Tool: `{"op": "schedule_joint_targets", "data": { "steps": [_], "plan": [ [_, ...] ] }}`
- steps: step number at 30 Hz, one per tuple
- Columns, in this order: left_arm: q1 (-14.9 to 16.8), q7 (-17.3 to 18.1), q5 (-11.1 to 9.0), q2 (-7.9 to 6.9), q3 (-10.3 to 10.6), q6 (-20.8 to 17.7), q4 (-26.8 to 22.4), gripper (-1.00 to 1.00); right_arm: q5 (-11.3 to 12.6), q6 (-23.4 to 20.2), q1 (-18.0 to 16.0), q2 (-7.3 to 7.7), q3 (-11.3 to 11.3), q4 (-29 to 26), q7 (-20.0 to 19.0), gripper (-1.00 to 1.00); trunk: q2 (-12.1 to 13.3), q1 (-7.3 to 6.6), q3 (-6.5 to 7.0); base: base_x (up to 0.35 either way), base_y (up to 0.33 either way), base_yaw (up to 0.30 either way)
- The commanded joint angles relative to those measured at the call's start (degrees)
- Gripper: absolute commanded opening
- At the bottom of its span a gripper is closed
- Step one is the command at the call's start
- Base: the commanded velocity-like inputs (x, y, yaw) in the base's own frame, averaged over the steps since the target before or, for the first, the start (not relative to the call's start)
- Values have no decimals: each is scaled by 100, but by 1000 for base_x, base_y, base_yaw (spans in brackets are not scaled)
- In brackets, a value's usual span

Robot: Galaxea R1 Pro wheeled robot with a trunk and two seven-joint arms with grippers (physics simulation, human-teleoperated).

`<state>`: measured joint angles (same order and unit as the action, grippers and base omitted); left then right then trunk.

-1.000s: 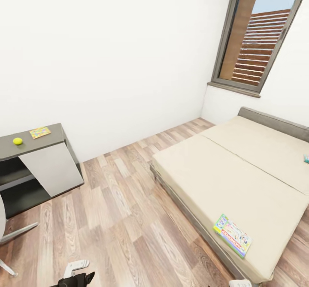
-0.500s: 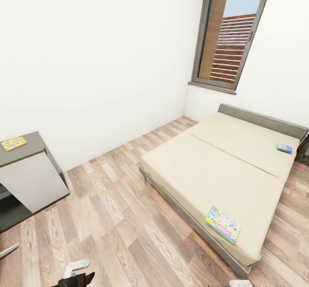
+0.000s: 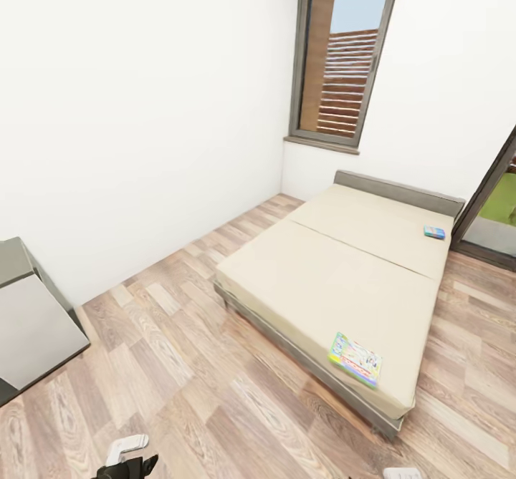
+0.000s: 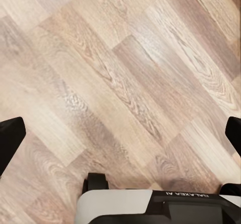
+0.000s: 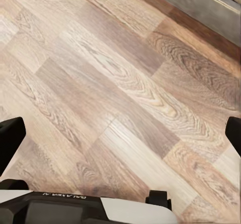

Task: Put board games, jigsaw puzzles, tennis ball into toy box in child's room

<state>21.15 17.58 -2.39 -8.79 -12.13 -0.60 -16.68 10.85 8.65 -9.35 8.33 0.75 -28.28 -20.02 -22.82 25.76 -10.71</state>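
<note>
Bed (image 3: 337, 278): low, beige two-section mattress on a grey frame, low grey headboard (image 3: 398, 189) at the end below the window (image 3: 342, 49); it stood on the wood-plank floor (image 3: 179, 364) in the corner of the white-walled room.

Board game, large (image 3: 355, 359): flat box with a busy printed lid and yellow-green edge, lying flat on the mattress near the foot corner of the bed, close to the mattress edge.

Board game, small blue (image 3: 433, 233): flat box lying on the mattress section next to the headboard, well apart from the large box.

Table (image 3: 29, 314): only a grey-topped corner with a pale panel was in the frame, well apart from the bed across bare floor.

Glass door (image 3: 494, 207): dark-framed, just beyond the headboard end of the bed, grass outside.

Left gripper (image 4: 120, 138): dark fingers (image 4: 10, 138) spread wide apart over bare planks, nothing between them.

Right gripper (image 5: 120, 133): fingers (image 5: 10, 138) likewise spread wide and holding nothing, over the floor beside the bed's grey frame (image 5: 201, 3).
</note>
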Motion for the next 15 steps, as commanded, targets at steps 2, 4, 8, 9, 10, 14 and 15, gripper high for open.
{"op": "schedule_joint_targets", "data": {
  "steps": [2, 4, 8, 9, 10, 14, 15],
  "plan": [
    [3, 35, -24, 0, -26, -5, 1, 100, 49, 5, -6, 1, 6, 7, -23, 100, -11, 3, -6, 0, 112, -277],
    [3, 35, -24, 0, -26, -4, 0, 100, 49, 5, -6, 1, 6, 7, -13, 100, -11, 3, -1, 0, 100, -277],
    [3, 35, -24, 0, -26, -3, 4, 100, 49, 5, -6, 0, 5, 7, -1, 100, -11, 3, 9, 0, 68, -277],
    [3, 35, -24, 0, -26, -2, 5, 100, 49, 5, -6, -1, 5, 7, 0, 100, -11, 3, 12, 0, 38, -277],
    [3, 35, -24, 0, -26, -2, 4, 100, 49, 5, -6, -2, 7, 7, 2, 100, -11, 3, 14, 0, 31, -277],
    [3, 35, -24, 0, -26, -2, 5, 100, 49, 5, -6, -3, 5, 7, 6, 100, -11, 3, 24, 0, 18, -277],
    [3, 33, -24, 0, -26, -2, 5, 100, 49, 5, -6, -2, 7, 7, 8, 100, -11, 3, 27, 0, 10, -277]
  ]
}}
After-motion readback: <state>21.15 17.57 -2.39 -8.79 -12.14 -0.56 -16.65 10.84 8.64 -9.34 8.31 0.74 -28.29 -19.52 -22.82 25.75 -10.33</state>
